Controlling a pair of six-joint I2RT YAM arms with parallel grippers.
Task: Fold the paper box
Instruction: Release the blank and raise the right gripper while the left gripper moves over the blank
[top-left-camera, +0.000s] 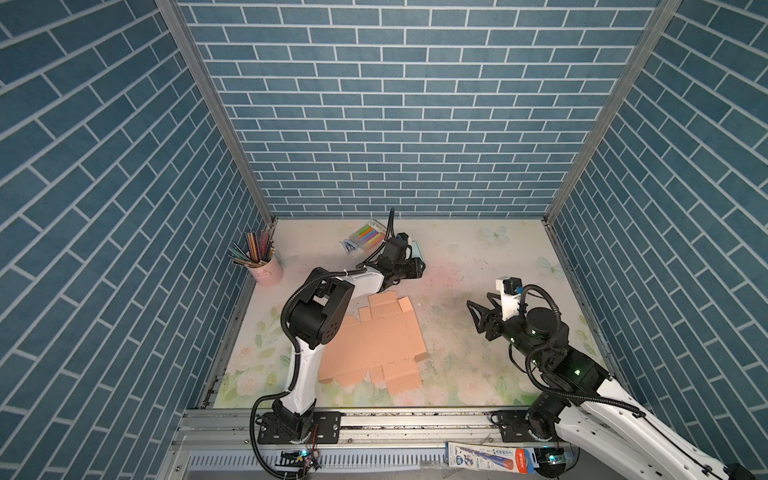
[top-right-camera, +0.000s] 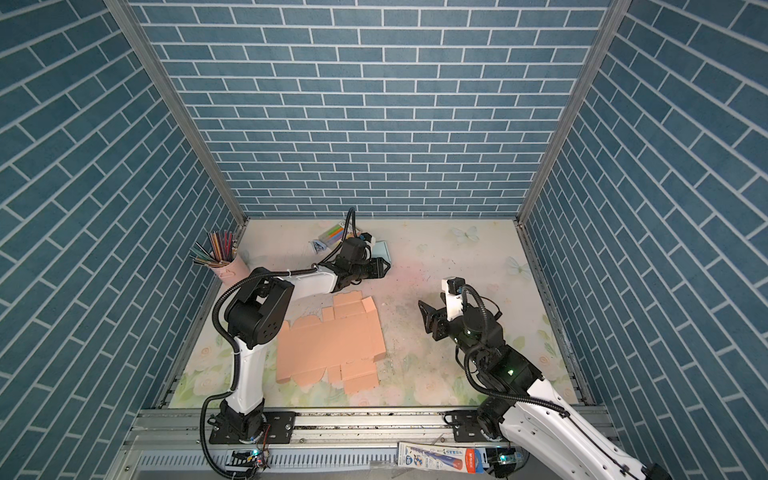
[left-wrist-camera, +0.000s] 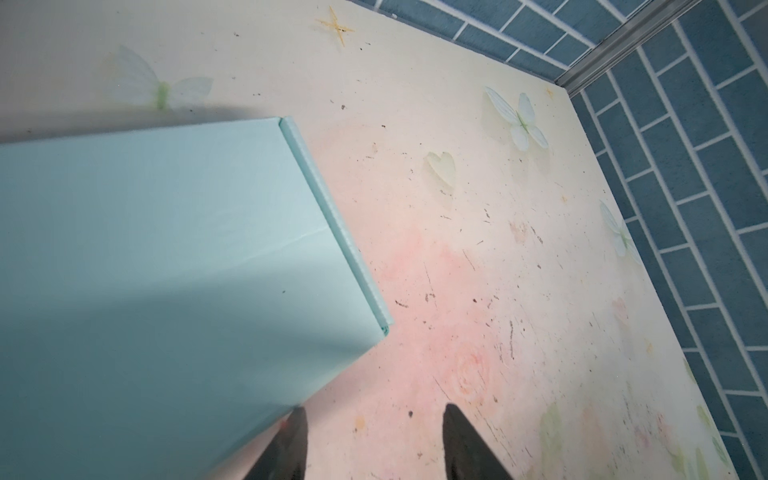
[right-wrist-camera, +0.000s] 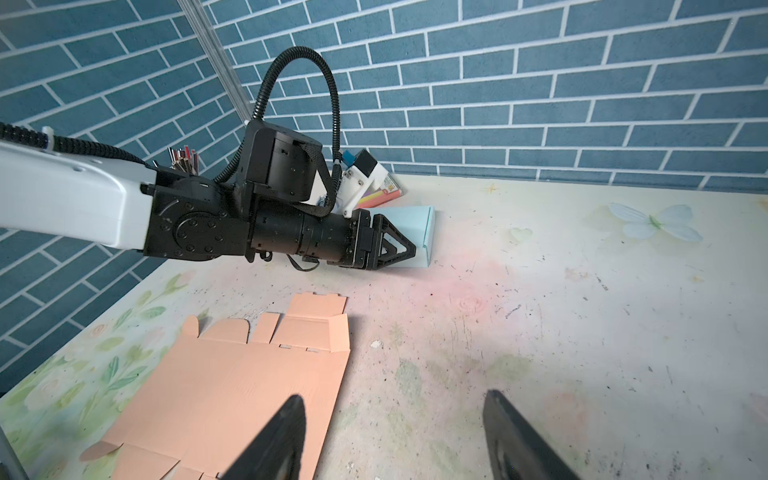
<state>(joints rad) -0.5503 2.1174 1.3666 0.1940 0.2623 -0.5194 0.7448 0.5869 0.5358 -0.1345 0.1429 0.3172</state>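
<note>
The paper box is a flat peach cardboard blank, unfolded, lying on the table left of centre in both top views; the right wrist view shows it too. My right gripper hovers open to the right of the blank's edge, nothing between its fingers; a top view shows it too. My left gripper is open and empty at the back middle, beside a folded light blue box. One of its fingertips sits at that box's edge.
A pink cup of coloured pencils stands at the back left. A pack of coloured markers lies near the back wall. Blue brick walls close in three sides. A printed package lies on the front rail.
</note>
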